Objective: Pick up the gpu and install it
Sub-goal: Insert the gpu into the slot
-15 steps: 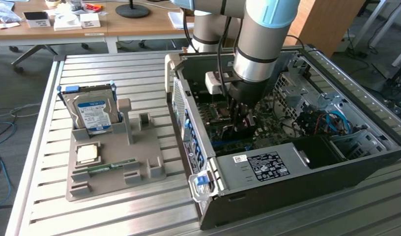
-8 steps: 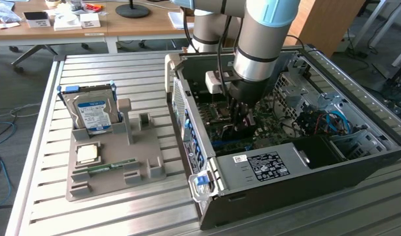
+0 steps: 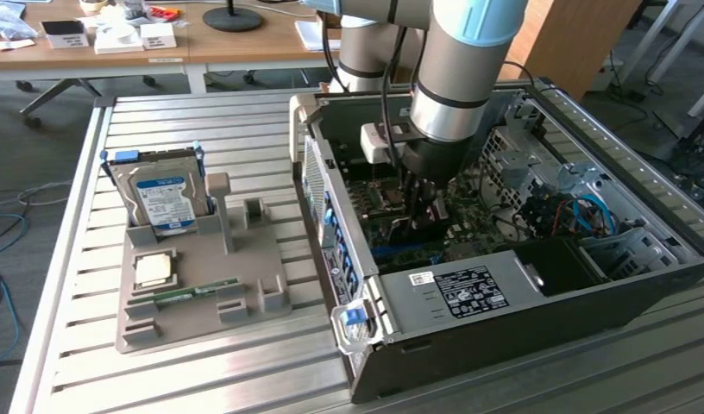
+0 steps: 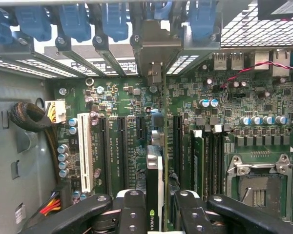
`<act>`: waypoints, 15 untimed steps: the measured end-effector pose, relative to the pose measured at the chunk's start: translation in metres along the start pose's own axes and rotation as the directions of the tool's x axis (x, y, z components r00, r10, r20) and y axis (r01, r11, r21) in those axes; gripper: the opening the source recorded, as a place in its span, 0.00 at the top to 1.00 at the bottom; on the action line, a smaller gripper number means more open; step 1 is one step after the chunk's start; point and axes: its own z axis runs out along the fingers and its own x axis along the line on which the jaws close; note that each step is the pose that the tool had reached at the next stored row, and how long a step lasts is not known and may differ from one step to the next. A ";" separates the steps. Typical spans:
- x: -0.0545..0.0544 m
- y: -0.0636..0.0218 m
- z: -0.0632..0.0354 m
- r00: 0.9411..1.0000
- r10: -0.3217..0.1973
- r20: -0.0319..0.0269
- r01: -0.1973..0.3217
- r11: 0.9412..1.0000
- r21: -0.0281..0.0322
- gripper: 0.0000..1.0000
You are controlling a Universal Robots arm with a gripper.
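In the wrist view the gpu (image 4: 155, 170) stands on edge between my two black fingers (image 4: 132, 207), a green logo on its dark edge. My gripper (image 4: 158, 207) is shut on it. The card runs over the black expansion slots (image 4: 122, 146) of the green motherboard (image 4: 263, 97). Its silver bracket (image 4: 156, 46) sits at the rear slot openings, among blue latches. Whether the card touches a slot I cannot tell. In the exterior view my gripper (image 3: 427, 207) reaches down inside the open computer case (image 3: 628, 293), over the motherboard.
A white slot (image 4: 84, 151) and a sleeved cable bundle (image 4: 29, 117) lie beside the card; the empty CPU socket (image 4: 256, 187) is on the other side. Outside the case, a grey holder (image 3: 248, 297) carries a hard drive (image 3: 162, 194) and a RAM stick (image 3: 197, 293). The power supply (image 3: 468, 289) fills the case's near end.
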 end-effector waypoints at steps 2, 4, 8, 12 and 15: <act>0.000 0.0000 0.0002 1.000 0.000 0.001 0.000 1.000 0.000 0.73; 0.000 0.0000 0.0003 1.000 0.000 0.001 0.000 1.000 0.000 0.73; 0.000 0.0000 0.0006 1.000 0.000 0.001 0.000 1.000 0.000 0.73; 0.000 0.0000 0.0013 1.000 0.000 0.001 0.000 1.000 0.000 0.73; 0.000 0.0000 0.0018 1.000 0.000 0.001 0.000 1.000 0.000 0.73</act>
